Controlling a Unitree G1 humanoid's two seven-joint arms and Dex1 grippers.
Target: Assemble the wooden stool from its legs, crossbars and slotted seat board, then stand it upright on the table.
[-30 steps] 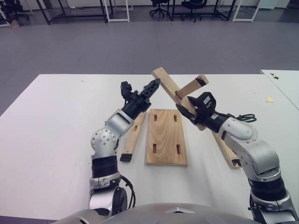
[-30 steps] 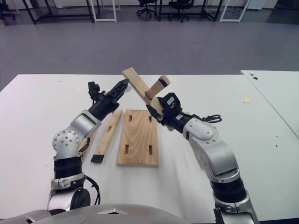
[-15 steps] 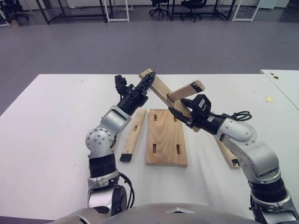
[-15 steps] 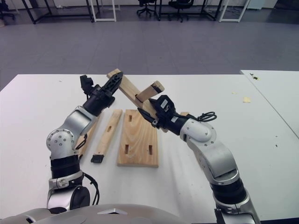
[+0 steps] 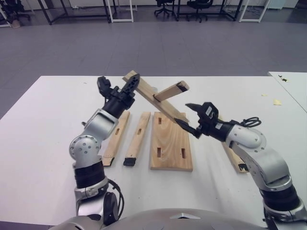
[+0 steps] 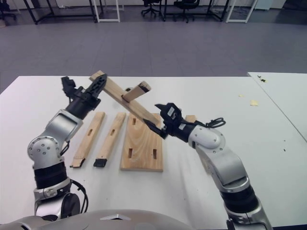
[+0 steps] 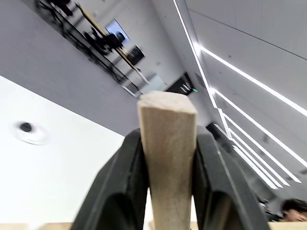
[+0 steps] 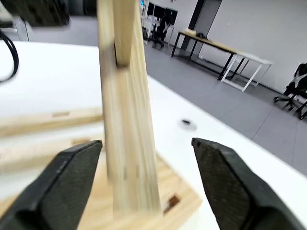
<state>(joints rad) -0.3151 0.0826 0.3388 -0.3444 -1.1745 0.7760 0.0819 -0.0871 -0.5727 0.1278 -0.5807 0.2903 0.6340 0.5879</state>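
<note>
A wooden leg (image 5: 153, 97) with a short crossbar (image 5: 171, 91) stuck in it slants up over the table. My left gripper (image 5: 130, 85) is shut on its raised upper end (image 7: 167, 139). Its lower end hangs in the air well above the slotted seat board (image 5: 170, 143), which lies flat. My right gripper (image 5: 182, 113) stands open around that lower part, and its fingers (image 8: 72, 177) sit apart from the wood (image 8: 127, 143).
Two loose legs (image 5: 115, 136) (image 5: 139, 134) lie side by side left of the seat board. Another wooden leg (image 5: 232, 155) lies under my right forearm. A second table (image 5: 290, 86) stands at the far right.
My left gripper closed on the leg's upper end and swung it leftward. My right gripper let go of the leg and opened. A leg that the left arm hid now shows.
</note>
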